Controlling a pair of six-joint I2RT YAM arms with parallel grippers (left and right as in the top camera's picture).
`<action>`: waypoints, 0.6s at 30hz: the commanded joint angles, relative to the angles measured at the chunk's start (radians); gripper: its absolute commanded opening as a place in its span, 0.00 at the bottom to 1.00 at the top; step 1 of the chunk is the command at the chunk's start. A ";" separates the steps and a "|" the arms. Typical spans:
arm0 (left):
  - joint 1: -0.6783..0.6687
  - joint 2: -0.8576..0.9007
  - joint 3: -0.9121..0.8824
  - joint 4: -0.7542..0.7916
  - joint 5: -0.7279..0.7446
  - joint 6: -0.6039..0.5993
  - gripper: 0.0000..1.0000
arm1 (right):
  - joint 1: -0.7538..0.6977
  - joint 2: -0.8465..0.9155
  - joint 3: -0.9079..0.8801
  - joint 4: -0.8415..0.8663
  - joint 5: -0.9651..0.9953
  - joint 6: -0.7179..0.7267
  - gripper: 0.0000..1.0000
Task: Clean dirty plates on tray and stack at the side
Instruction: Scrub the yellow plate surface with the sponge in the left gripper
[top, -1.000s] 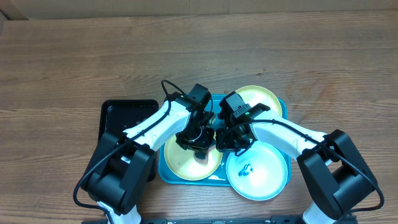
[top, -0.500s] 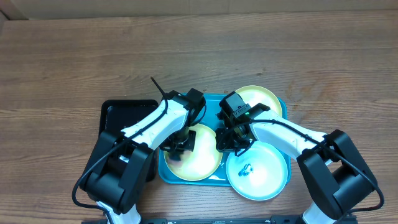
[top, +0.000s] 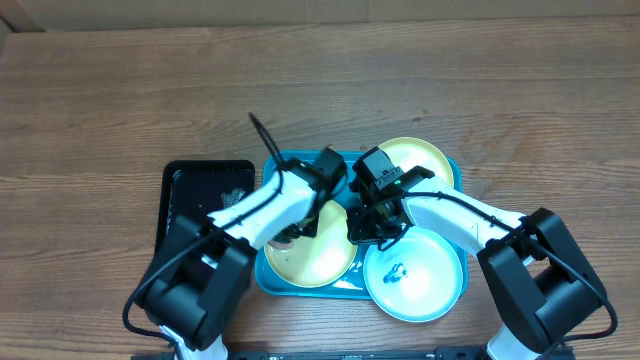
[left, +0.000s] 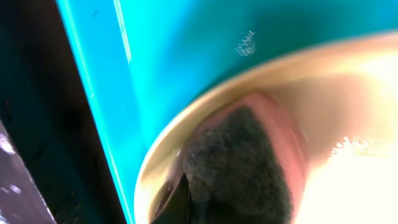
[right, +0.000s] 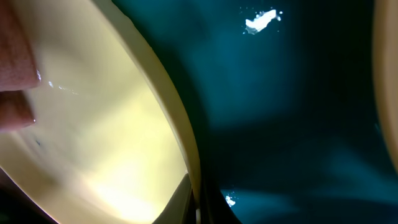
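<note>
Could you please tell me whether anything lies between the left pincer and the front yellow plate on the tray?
Only the sponge: the left pincer is shut on it and holds it against the yellow plate near its left rim. That is the cleaning tool, not an obstruction; nothing else visible intervenes.

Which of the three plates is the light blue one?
The front-right plate, overhanging the tray's front rim, with a dark scribble in it. The front-left plate and the back plate are yellow-green.
</note>
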 joint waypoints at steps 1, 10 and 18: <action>-0.090 0.020 -0.052 0.056 0.042 0.061 0.04 | 0.006 0.005 -0.006 0.024 -0.040 -0.033 0.04; -0.116 0.020 -0.061 0.047 0.180 0.040 0.04 | 0.006 0.005 -0.006 0.111 -0.077 0.014 0.04; -0.098 0.020 -0.060 -0.030 0.301 0.031 0.04 | -0.016 0.005 -0.006 0.127 -0.077 0.064 0.04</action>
